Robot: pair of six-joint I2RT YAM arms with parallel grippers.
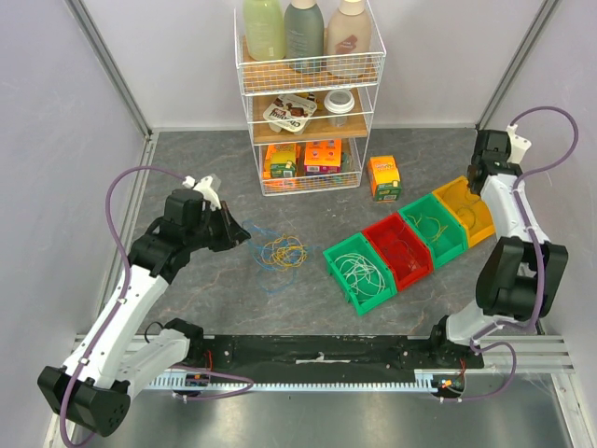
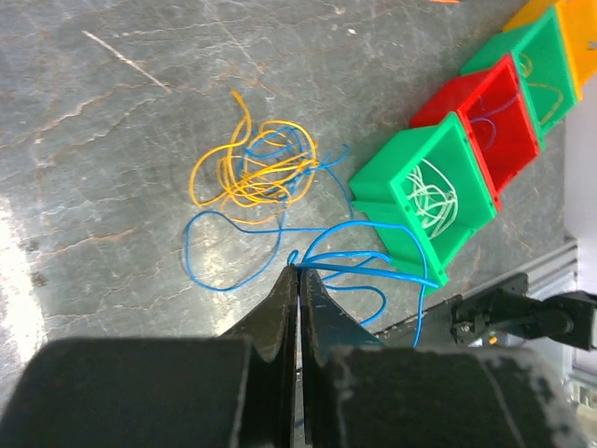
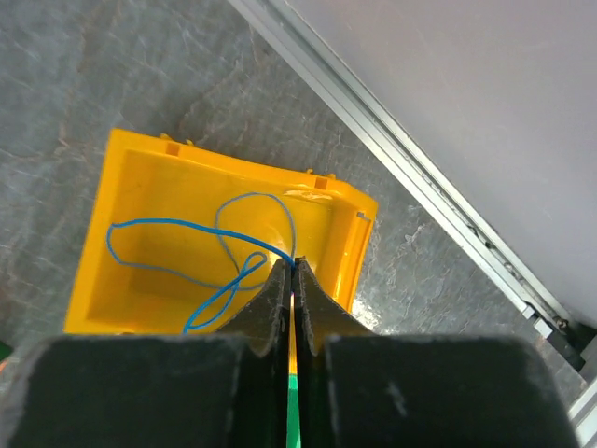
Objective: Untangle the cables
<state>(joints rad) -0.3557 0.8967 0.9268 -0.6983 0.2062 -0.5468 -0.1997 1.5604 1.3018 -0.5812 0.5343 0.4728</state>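
Note:
A tangle of yellow cables (image 2: 252,170) and blue cables (image 2: 216,280) lies on the grey table, also seen in the top view (image 1: 283,250). My left gripper (image 2: 298,269) is shut on a blue cable at its tips, just left of the tangle in the top view (image 1: 235,234). My right gripper (image 3: 294,264) is shut on another blue cable (image 3: 177,229) that hangs into the yellow bin (image 3: 140,177); in the top view this gripper (image 1: 476,189) is above that bin (image 1: 469,213). White cables (image 2: 431,194) lie in the nearest green bin (image 2: 382,173).
Four bins stand in a diagonal row: green (image 1: 347,283), red (image 1: 395,250), green (image 1: 435,231), yellow. A wire shelf (image 1: 308,89) with bottles and boxes stands at the back. An orange box (image 1: 383,177) stands beside it. Walls and rails enclose the table.

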